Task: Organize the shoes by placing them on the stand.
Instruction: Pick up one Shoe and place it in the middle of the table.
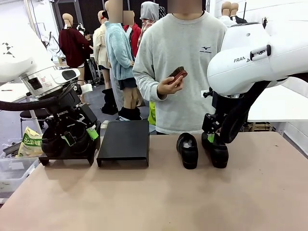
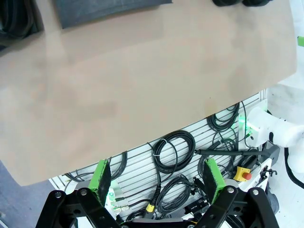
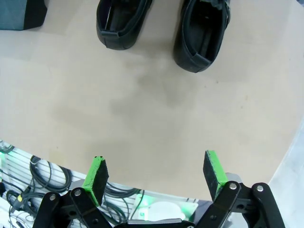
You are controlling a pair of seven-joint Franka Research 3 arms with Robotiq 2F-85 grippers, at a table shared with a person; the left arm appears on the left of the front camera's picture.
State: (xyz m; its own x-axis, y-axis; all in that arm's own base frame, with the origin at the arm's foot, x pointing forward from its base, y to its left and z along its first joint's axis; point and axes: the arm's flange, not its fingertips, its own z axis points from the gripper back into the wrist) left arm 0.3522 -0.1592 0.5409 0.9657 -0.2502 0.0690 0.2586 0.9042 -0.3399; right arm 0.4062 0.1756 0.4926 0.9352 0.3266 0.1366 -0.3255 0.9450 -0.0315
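Two shoes sit side by side on the table, openings up. They lie just ahead of and below the right gripper, which hangs over bare table short of them both. Its green pads stand wide apart with nothing between them. That suits a descent onto a shoe, since the gap looks broad enough to straddle one across its width. The pair is upright and close together but not touching, which leaves room for a finger to slip down between them. To the inner side of this gripper, beyond the pair, is an empty black stand. Its flat top is bare, so it is probably where these two belong. Further that way is a second stand carrying what look like two more shoes, though the dark shapes are hard to separate. The left gripper is well short of that stand, and its jaws are also spread and holding nothing, so it appears finished there or simply parked. Across the table from both grippers a person's hand holds a small brown object at chest height, well clear of the work. About half the job seems done, and the next move should be a careful grip on the nearer shoe.
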